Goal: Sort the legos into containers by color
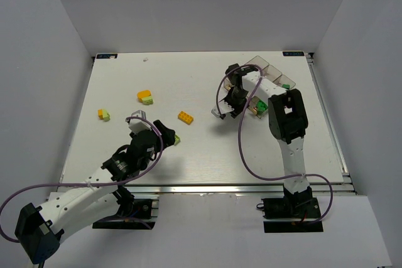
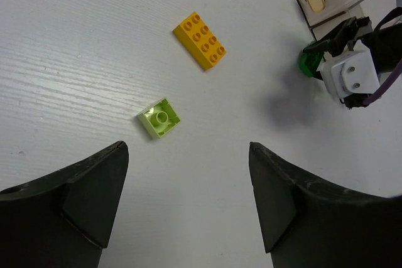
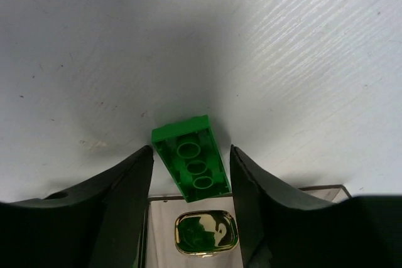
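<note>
My right gripper (image 3: 191,150) is closing on a dark green brick (image 3: 191,161), askew with its hollow underside towards the camera, by the near rim of a clear bin (image 3: 295,187). In the top view this gripper (image 1: 254,106) and brick (image 1: 260,106) are down at the table just in front of the joined bins (image 1: 271,72). My left gripper (image 2: 188,147) is open and empty above the table; a pale lime brick (image 2: 160,117) lies just beyond its left finger, an orange-yellow brick (image 2: 200,40) farther on.
An orange and lime pair (image 1: 145,96) and a small orange and lime pair (image 1: 103,115) lie at the left of the table. A gold oval sticker (image 3: 205,233) lies on the bin floor. White walls surround the table.
</note>
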You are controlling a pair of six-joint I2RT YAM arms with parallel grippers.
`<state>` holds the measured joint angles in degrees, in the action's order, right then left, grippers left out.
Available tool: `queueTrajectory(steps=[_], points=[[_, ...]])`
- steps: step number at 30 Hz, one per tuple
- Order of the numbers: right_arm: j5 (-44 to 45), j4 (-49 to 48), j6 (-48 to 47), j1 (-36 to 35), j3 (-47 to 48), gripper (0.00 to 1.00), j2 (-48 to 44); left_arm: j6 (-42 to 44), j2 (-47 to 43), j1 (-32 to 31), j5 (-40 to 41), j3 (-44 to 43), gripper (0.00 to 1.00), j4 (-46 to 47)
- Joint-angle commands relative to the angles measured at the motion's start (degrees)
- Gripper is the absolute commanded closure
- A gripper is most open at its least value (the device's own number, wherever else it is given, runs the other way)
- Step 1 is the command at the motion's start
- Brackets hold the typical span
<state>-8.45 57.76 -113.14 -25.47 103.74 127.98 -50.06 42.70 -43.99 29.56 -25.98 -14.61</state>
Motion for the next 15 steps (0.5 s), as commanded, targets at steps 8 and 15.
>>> queueTrajectory(steps=[8,15], points=[[-2.43,5.70,-24.58,-0.89,-1.43,0.69,-1.68,-0.56,-1.74,0.31,1.46,-0.21,0.13,-0.77],[-16.32,4.74,-13.36,-1.68,-6.54,0.84,-10.28,-1.87,-0.69,0.22,1.99,-1.52,0.11,-0.50]])
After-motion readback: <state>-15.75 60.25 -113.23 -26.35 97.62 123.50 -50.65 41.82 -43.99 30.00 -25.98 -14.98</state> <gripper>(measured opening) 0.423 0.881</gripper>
